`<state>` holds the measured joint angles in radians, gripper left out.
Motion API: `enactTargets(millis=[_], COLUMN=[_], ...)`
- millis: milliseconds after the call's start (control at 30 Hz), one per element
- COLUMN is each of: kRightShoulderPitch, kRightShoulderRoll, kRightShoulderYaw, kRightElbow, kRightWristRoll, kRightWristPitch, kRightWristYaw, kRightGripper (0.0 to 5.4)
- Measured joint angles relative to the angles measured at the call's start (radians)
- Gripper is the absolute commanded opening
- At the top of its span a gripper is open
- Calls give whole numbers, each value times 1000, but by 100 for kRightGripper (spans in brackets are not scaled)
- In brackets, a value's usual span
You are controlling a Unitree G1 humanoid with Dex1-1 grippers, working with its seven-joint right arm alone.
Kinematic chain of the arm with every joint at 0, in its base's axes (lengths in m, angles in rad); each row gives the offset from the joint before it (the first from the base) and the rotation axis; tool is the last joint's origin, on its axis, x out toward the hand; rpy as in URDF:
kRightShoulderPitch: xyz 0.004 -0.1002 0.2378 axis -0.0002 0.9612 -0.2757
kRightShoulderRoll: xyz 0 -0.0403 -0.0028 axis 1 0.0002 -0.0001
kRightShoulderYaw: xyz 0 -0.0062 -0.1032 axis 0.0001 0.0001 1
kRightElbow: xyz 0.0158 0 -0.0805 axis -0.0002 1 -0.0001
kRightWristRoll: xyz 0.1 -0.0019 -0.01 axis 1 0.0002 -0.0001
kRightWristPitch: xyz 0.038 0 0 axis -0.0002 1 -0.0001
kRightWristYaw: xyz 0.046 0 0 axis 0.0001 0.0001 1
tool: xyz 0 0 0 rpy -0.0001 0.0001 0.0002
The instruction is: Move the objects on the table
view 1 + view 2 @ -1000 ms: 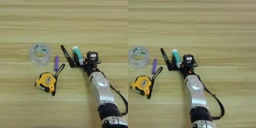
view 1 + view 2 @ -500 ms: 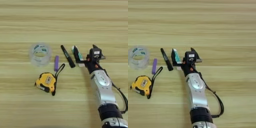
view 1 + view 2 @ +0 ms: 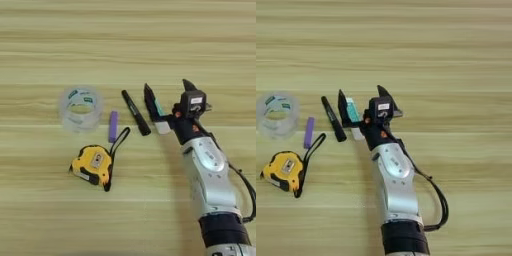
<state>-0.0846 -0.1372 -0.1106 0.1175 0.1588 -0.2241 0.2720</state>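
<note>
My right gripper [image 3: 168,91] is open wide, raised over the table [image 3: 128,45]. The white-and-teal glue stick [image 3: 159,118] lies on the table below it, partly hidden by the left finger [image 3: 149,96]; the other finger [image 3: 384,95] stands well clear to the right. A black marker [image 3: 135,112] lies just left of the glue stick. Further left are a short purple stick [image 3: 113,126], a clear tape roll [image 3: 80,107] and a yellow tape measure [image 3: 92,164] with its black strap [image 3: 117,142].
My silver forearm [image 3: 396,190] comes in from the bottom edge with a black cable [image 3: 436,200] looping on its right. Bare wood stretches across the far half of the table and to the right of the arm.
The gripper has opened slightly wider and has moved up, and its fingers are now above the glue stick, which is left on the table. The other things lie as before.
</note>
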Motion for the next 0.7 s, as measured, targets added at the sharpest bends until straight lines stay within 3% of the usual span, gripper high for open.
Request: enactTargets(millis=[67, 267, 467, 600, 700], kRightShoulderPitch=[28, 213, 371, 413, 420], kRightShoulderRoll=[0, -18, -56, -62, -51], kRightShoulderYaw=[16, 104, 198, 265, 346], kRightElbow=[-52, -279, -438, -467, -464], kRightWristRoll=[16, 101, 102, 98, 60], kRightWristPitch=[23, 137, 189, 193, 192], kRightWristYaw=[22, 144, 227, 256, 264], kRightGripper=[538, 538, 538, 538, 538])
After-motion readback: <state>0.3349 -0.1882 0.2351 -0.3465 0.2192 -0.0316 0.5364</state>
